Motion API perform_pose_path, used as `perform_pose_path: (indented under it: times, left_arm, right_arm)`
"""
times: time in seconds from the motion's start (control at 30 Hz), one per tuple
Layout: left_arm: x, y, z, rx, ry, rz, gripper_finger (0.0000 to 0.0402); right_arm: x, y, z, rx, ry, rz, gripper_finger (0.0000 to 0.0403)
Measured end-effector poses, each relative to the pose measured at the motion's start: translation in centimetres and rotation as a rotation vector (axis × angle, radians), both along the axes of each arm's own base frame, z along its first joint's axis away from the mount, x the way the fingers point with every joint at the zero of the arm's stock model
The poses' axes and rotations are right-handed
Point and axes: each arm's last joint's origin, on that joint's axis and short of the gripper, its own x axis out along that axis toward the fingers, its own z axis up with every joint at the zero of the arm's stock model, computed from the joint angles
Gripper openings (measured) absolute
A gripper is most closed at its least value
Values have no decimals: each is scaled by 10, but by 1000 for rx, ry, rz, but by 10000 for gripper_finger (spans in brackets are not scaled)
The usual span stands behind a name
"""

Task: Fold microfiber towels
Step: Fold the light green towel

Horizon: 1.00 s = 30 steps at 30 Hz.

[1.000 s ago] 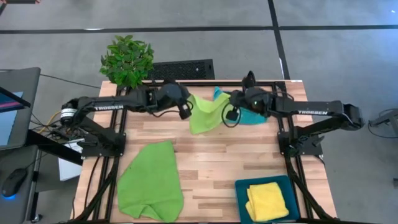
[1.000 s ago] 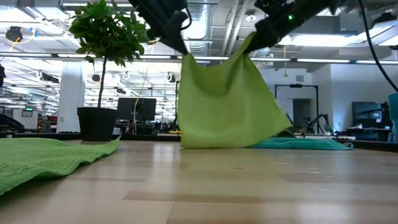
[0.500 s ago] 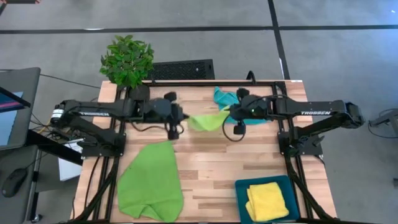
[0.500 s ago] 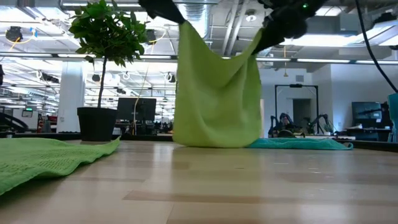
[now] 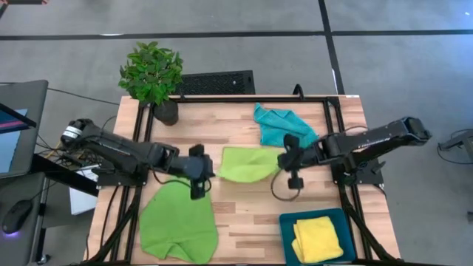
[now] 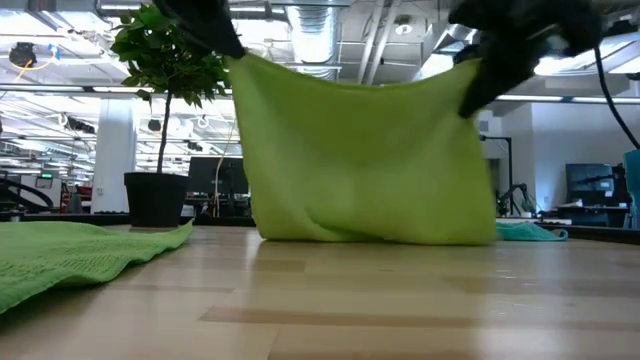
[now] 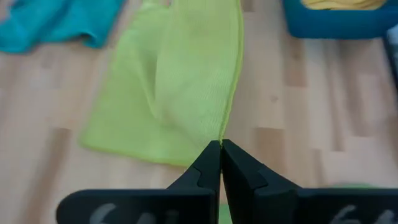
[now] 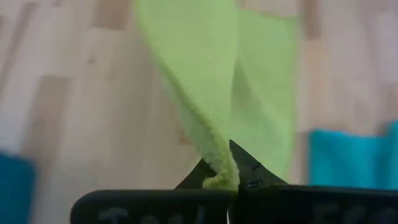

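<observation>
Both arms have swung toward the tabletop's middle, stretching the lime towel; left gripper and right gripper pinch its corners. It looks light and floppy, best held by the corners.

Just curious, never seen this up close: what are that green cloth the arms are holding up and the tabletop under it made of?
The lime green towel looks like soft knitted microfiber: fine ribbed texture, matte, hanging limp between the left gripper and right gripper. The table looks like butcher-block wood: pale glued strips with a faint sheen.

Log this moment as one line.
left gripper shut on lime green towel | right gripper shut on same towel | stretched between them, bottom edge on table
</observation>
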Motion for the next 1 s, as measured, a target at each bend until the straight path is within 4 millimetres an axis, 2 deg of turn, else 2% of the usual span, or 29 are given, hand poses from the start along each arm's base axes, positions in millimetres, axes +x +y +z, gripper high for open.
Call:
perform_pose_path:
  times: [0.2,0.33,0.5,0.7,1.0]
  left_arm:
    - [-7,-33,-25,-157,-65,-29,0]
    - [-12,-49,-50,-225,-26,-9,0]
    - [-4,-61,-75,-257,43,6,0]
    - [12,-66,-98,-254,59,-14,0]
    - [22,-48,-102,-169,4,134,0]
  right_arm:
    - [-16,30,-26,105,63,-24,3]
    - [-25,45,-42,181,52,-50,4]
    - [-31,59,-54,246,10,-36,4]
    - [-36,58,-70,267,-10,-95,4]
    - [-40,42,-86,214,-9,-232,4]
